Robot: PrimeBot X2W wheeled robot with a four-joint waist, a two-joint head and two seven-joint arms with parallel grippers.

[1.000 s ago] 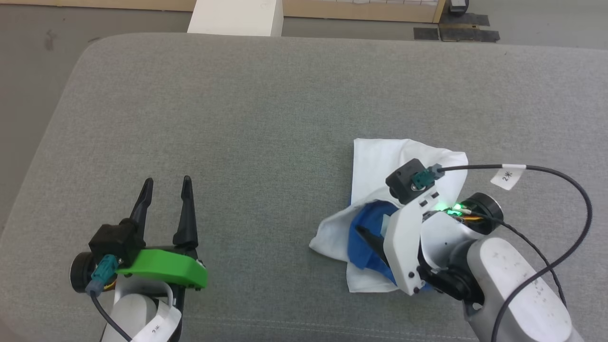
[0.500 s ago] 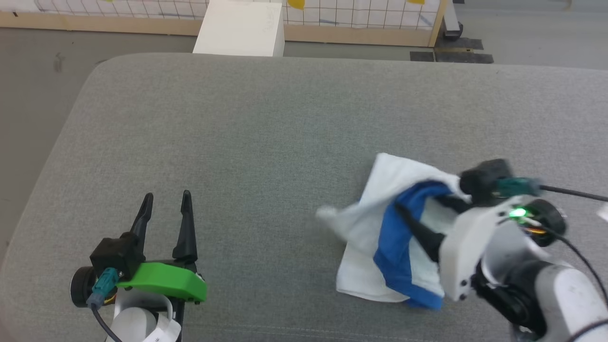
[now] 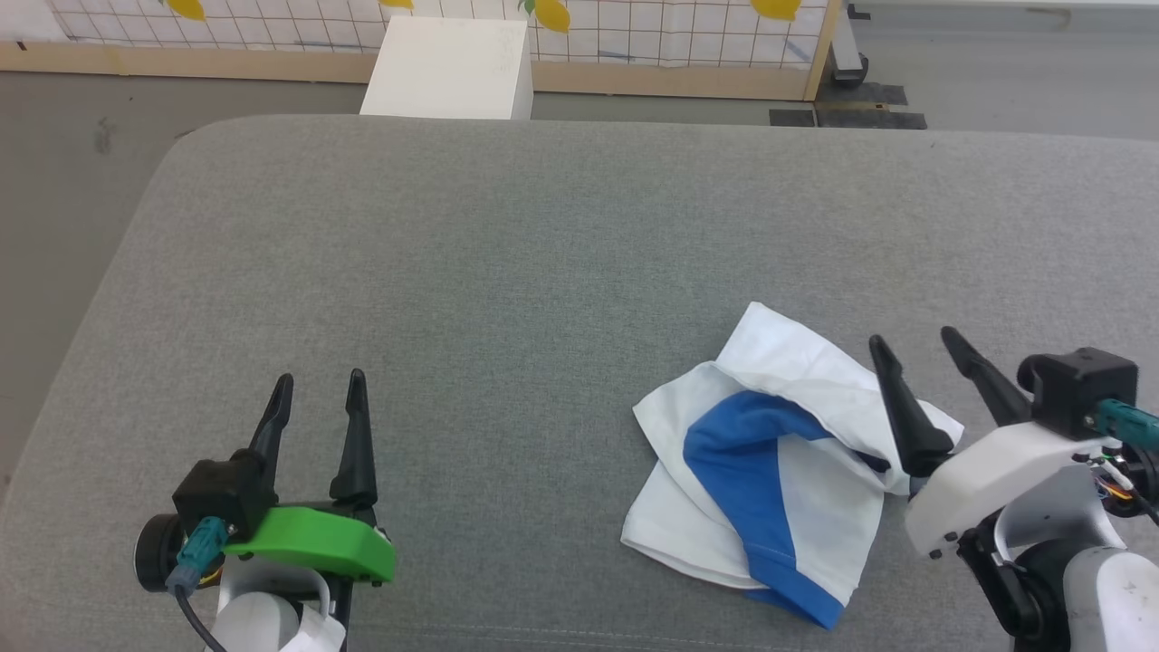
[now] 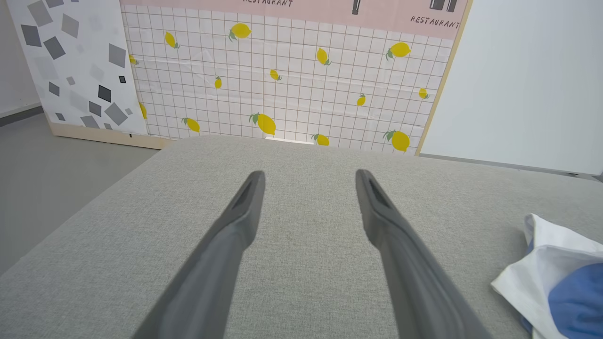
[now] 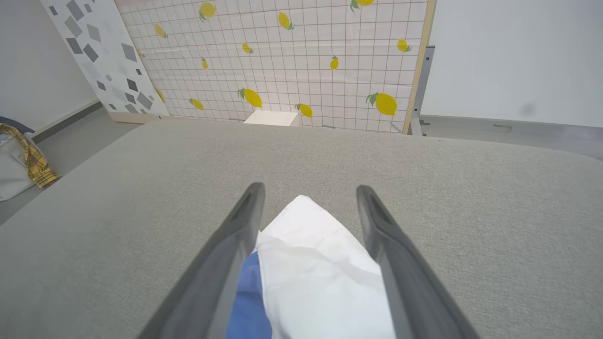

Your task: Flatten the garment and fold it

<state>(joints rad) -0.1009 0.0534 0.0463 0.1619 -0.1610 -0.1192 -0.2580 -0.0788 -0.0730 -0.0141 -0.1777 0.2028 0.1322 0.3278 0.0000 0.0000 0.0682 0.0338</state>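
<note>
Garment point(image 3: 770, 462), one; pincers point(image 3: 320, 374) point(image 3: 910, 335), two

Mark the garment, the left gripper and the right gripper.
garment point(image 3: 738, 471): head view, blue sleeve.
left gripper point(image 3: 320, 376): head view, midway between fingertips.
right gripper point(image 3: 911, 336): head view, midway between fingertips.

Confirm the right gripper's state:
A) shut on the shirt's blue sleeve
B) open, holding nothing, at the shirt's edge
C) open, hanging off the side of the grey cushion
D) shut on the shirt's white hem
B: the right gripper has its fingers spread apart with no cloth pinched, poised over the crumpled shirt's right edge.
</note>
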